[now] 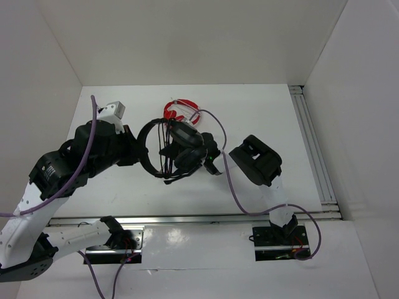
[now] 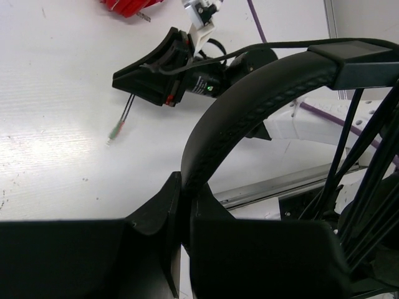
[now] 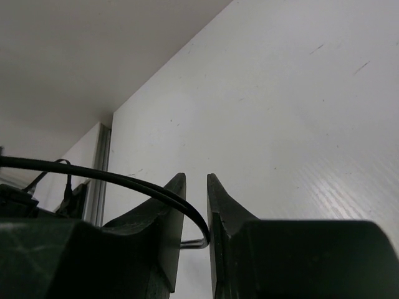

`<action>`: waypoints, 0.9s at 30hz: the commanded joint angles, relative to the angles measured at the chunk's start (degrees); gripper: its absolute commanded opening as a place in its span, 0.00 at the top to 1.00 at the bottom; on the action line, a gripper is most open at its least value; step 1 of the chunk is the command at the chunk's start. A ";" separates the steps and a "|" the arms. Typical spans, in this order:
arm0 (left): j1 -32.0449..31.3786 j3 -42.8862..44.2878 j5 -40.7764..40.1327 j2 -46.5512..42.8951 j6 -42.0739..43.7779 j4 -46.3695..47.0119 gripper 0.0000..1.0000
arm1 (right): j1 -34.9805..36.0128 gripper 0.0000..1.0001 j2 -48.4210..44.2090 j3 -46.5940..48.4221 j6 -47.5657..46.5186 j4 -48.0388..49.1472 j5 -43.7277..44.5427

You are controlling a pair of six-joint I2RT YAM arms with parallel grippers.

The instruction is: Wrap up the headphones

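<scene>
Top view: am seeing headphones (image 1: 177,149) held up above mid-worktop (image 1: 262,112), red headphones (image 1: 181,111) lying just beyond, toward far edge. Left end effector (image 1: 140,149) reaching in from left edge, right arm (image 1: 255,159) from right.

Left wrist: am watching left end effector clamping tight on headband (image 2: 249,93). Plug (image 2: 115,131) showing beyond headband, over bare worktop.

Right wrist: right end effector (image 3: 196,184) around loose cable (image 3: 124,179), only narrow gap showing between fingers.

Red headphones (image 1: 181,111) lay toward the far side of my white bench (image 1: 268,112). A metal rail (image 1: 315,149) ran along the bench's right edge.
</scene>
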 commanded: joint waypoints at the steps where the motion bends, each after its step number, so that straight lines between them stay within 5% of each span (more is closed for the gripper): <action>1: -0.27 0.90 0.85 -0.78 -2.59 6.95 1.00 | 2.10 0.72 2.13 0.39 0.22 5.00 3.48; 27: -0.27 3.62 -5.48 -0.77 -2.59 3.62 1.00 | 3.95 0.76 4.43 -11.73 -0.84 13.26 3.40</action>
